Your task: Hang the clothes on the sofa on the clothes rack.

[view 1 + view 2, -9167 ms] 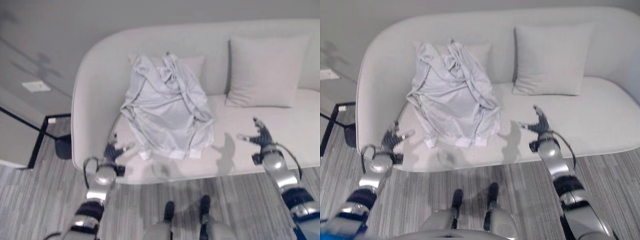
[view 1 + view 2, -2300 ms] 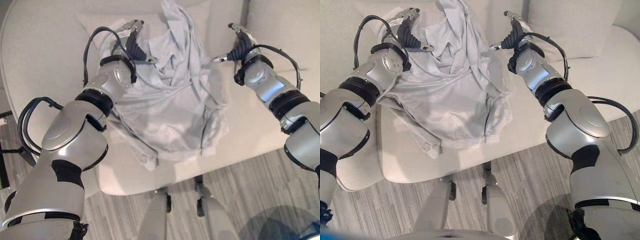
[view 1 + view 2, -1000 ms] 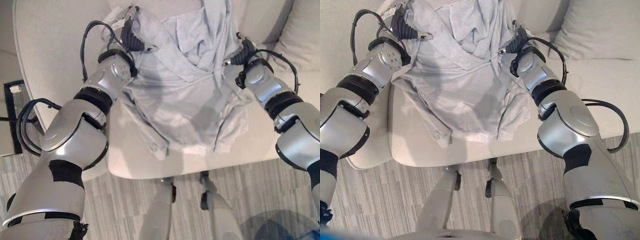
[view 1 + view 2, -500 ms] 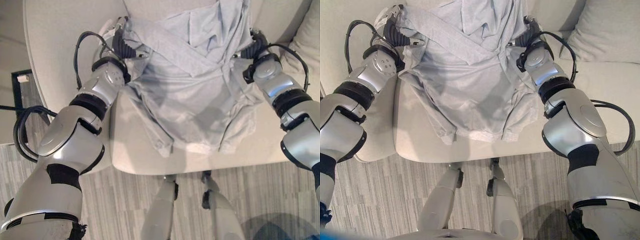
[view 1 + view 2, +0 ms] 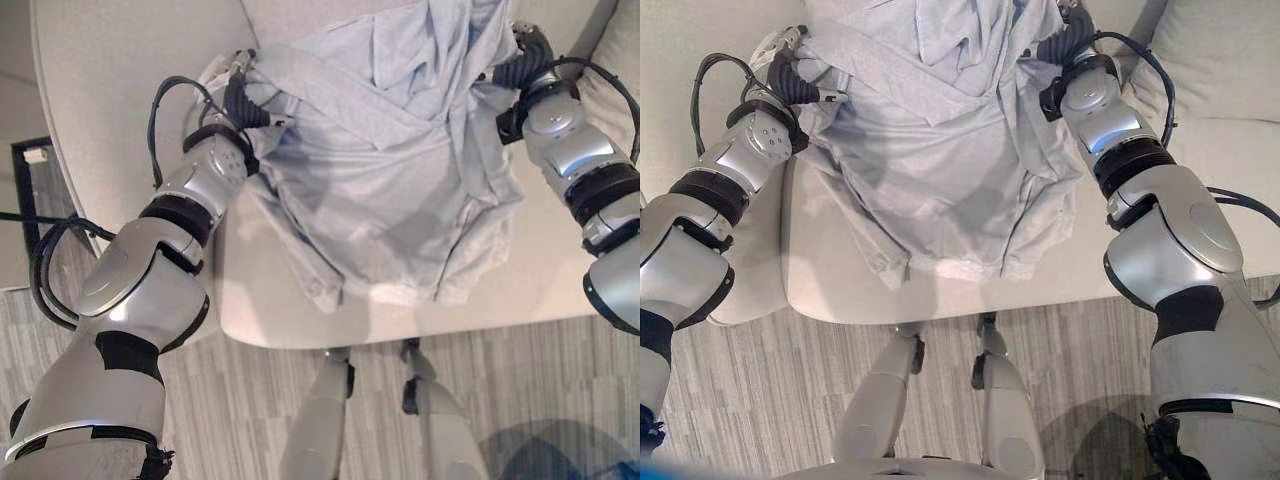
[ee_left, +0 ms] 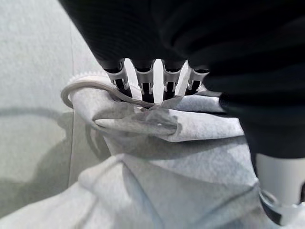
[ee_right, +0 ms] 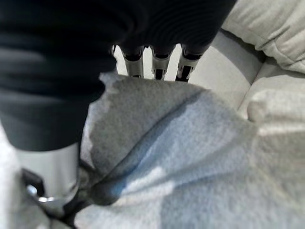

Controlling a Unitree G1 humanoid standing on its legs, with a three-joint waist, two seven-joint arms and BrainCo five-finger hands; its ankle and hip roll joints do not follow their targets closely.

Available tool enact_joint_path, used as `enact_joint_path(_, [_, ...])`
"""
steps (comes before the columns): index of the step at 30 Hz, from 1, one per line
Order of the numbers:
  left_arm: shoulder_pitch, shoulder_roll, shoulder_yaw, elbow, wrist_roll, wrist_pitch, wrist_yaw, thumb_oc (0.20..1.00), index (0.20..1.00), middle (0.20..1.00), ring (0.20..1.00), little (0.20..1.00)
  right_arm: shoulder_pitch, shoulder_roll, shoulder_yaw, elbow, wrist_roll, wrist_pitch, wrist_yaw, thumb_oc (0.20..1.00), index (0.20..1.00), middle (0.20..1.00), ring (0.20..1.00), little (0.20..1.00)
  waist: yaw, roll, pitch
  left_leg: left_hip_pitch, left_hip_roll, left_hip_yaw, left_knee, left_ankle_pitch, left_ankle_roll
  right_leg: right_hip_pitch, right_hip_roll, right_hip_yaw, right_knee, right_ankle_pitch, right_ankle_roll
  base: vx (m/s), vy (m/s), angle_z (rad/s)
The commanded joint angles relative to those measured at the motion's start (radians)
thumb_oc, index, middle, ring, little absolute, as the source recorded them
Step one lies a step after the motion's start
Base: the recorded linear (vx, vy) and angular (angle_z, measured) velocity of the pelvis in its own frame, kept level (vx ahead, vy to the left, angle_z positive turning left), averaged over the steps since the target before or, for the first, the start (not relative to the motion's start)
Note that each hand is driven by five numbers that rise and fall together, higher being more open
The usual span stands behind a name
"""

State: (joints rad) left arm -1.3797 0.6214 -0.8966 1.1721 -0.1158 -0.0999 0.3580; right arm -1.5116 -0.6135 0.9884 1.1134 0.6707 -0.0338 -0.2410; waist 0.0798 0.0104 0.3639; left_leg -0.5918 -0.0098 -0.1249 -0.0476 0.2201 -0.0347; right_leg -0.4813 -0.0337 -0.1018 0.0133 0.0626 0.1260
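A light grey hooded garment (image 5: 390,190) lies on the sofa (image 5: 120,60), and its hem is near the seat's front. My left hand (image 5: 240,98) is open at the garment's left shoulder; in the left wrist view its fingers (image 6: 143,78) reach into bunched cloth (image 6: 181,181) beside a drawstring loop. My right hand (image 5: 528,55) is open at the right shoulder near the backrest. In the right wrist view its fingers (image 7: 157,62) dip behind a fold of the cloth (image 7: 200,157).
A pale cushion (image 5: 1230,60) leans on the sofa's backrest to the right of the garment. Striped grey carpet (image 5: 520,380) runs in front of the sofa. A black frame (image 5: 25,160) stands on the floor left of the sofa.
Both hands have come down slightly, the right hand moving farther. The cloth has spread wider between them, with its hem still near the seat's front.
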Motion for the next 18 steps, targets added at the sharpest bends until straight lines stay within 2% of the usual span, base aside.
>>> enact_joint_path(1, [-0.108,0.046,0.030,0.024,-0.026,-0.029,0.002,1.000,1.000,1.000,1.000,1.000,-0.151,-0.013,0.018,-0.021,0.018,-0.056,0.045,1.000,1.000,1.000,1.000,1.000,0.017,-0.070,0.056,0.052,0.044,-0.004,-0.040,-0.014,-0.104,0.040,-0.106,0.030,-0.101,0.122,0.063,0.00,0.000,0.00])
enact_joint_path(6, [-0.141,0.021,0.003,0.029,0.001,-0.040,-0.013,1.000,1.000,1.000,1.000,1.000,-0.161,0.007,0.139,-0.023,-0.044,-0.014,0.161,1.000,1.000,1.000,1.000,1.000,0.016,-0.078,0.056,0.048,0.047,-0.007,-0.040,-0.008,-0.105,0.035,-0.108,0.034,-0.101,0.123,0.062,0.00,0.000,0.00])
enact_joint_path(12, [-0.170,-0.006,-0.014,0.033,0.016,-0.042,-0.018,1.000,1.000,1.000,1.000,1.000,-0.172,0.004,0.196,-0.009,-0.108,-0.013,0.186,1.000,1.000,1.000,1.000,1.000,0.017,-0.080,0.057,0.047,0.048,-0.012,-0.040,-0.007,-0.105,0.034,-0.107,0.035,-0.101,0.121,0.062,0.00,0.000,0.00])
enact_joint_path(18, [-0.213,-0.032,-0.025,0.040,0.023,-0.040,-0.014,1.000,1.000,1.000,1.000,1.000,-0.173,0.018,0.178,0.057,-0.153,-0.006,0.171,1.000,1.000,1.000,1.000,1.000,0.023,-0.071,0.062,0.040,0.044,-0.020,-0.040,-0.004,-0.104,0.029,-0.108,0.038,-0.100,0.123,0.062,0.00,0.000,0.00])
